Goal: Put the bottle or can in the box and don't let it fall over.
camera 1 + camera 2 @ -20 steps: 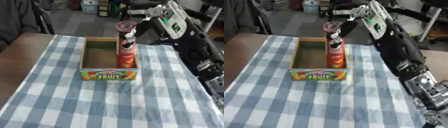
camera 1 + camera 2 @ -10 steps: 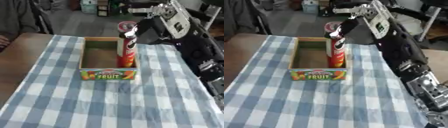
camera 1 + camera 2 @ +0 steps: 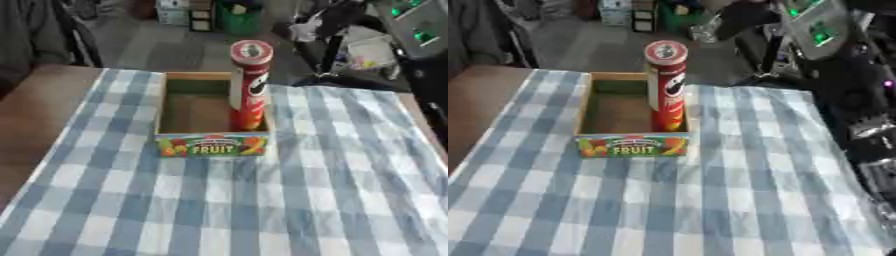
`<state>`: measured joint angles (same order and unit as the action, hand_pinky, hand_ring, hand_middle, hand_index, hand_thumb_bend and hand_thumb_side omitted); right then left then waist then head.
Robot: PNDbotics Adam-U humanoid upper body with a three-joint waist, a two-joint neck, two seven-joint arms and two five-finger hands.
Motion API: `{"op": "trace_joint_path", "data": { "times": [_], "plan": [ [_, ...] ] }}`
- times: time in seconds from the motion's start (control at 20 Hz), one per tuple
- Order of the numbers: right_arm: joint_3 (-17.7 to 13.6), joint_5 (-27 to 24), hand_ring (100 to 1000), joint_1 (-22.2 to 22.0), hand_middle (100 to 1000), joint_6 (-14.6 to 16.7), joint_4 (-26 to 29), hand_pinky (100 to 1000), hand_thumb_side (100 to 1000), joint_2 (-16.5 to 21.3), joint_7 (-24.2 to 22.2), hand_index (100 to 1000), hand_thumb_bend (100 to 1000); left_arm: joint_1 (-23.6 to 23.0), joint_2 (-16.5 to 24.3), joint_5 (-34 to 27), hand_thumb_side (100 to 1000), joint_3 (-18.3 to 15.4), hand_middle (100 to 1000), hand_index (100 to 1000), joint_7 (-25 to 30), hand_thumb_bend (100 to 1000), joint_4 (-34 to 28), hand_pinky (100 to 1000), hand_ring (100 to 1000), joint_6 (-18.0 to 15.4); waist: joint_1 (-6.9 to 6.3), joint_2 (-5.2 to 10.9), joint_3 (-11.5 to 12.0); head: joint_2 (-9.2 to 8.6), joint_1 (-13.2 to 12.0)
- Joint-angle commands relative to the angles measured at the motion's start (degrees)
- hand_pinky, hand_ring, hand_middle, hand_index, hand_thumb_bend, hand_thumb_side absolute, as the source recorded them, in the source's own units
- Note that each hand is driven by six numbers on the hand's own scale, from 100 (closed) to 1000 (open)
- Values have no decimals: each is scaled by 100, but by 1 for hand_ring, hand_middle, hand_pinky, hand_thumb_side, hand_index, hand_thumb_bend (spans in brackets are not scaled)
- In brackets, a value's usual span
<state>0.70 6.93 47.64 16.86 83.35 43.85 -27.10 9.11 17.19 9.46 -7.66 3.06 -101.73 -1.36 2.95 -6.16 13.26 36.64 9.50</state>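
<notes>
A tall red crisp can [image 3: 249,85] with a round red lid stands upright inside the fruit-printed cardboard box [image 3: 210,145], against its right wall. The box sits on the blue-and-white checked cloth [image 3: 262,210] toward the table's far side. My right arm [image 3: 815,25], with green lights on it, reaches in at the top right. Its hand [image 3: 750,12] is only a dark blurred shape up and to the right of the can's lid, apart from it. The left hand shows in no view.
Bare brown table [image 3: 39,115] lies left of the cloth. My right arm's black and silver joints [image 3: 872,130] run down the right edge. A chair and a dark sleeve [image 3: 35,35] are at the far left, with floor clutter [image 3: 236,15] behind the table.
My right hand has let go of the can and lifted up and to the right. The can stays upright in the box. The camera view has shifted slightly.
</notes>
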Motion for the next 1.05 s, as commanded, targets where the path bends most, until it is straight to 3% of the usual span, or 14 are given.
{"op": "trace_joint_path", "data": {
  "times": [0.05,0.3,0.5,0.75,1.05],
  "plan": [
    [-422,-650,912,-534,936,-290,538,850,420,569,901,1000,263,21,126,19,606,-75,736,857,-64,588,-71,794,745,2,-25,93,-86,30,-103],
    [-862,-1222,895,-1838,921,-504,836,833,410,566,1871,1000,235,-8,114,29,606,-84,736,856,-83,588,-63,794,746,5,-25,103,-341,119,-248],
    [-1009,-1368,892,-2448,916,-585,931,827,412,258,2204,999,222,-62,109,36,607,-69,737,856,-72,588,-45,794,747,3,-27,137,-517,316,-391],
    [-1063,-1535,881,-2782,905,-692,892,819,409,-157,2508,993,215,-161,85,47,608,-34,739,855,-39,588,-9,795,748,-4,-46,207,-670,697,-738],
    [-981,-1624,878,-2836,904,-761,812,815,402,-388,2577,993,209,-251,44,61,612,20,744,855,33,597,32,796,752,-27,-68,276,-790,747,-869]
  ]
}}
